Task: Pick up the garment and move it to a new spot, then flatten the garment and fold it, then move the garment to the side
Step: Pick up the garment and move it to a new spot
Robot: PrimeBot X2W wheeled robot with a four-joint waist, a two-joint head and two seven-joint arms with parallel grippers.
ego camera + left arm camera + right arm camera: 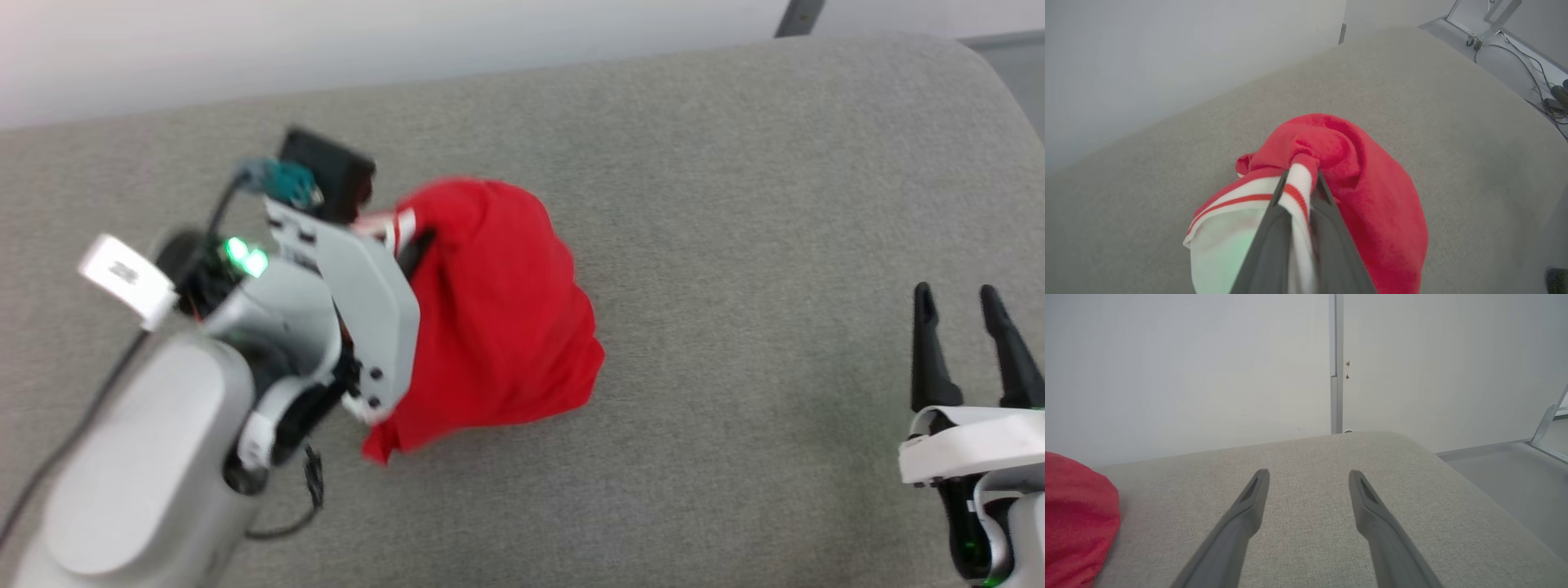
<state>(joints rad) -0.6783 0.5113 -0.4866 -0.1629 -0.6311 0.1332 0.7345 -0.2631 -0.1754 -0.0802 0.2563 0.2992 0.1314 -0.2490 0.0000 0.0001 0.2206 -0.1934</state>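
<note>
The grey cloth-covered tabletop (735,204) has the garment (498,318) bunched left of centre. The left claw (1301,175) is clenched on its red-striped white trim. The right claw (1309,475) is spread and holds nothing, well apart from it. The marks on the left arm's white tag (126,278) are too blurred to read.

Grey fabric surface (1331,465); white wall (1167,367) behind; cables (1535,81) on floor.

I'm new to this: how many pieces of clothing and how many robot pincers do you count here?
Clothing: 1, the red garment
End effectors: 2, the left end effector gripping it, the right end effector open
Total: 3
</note>
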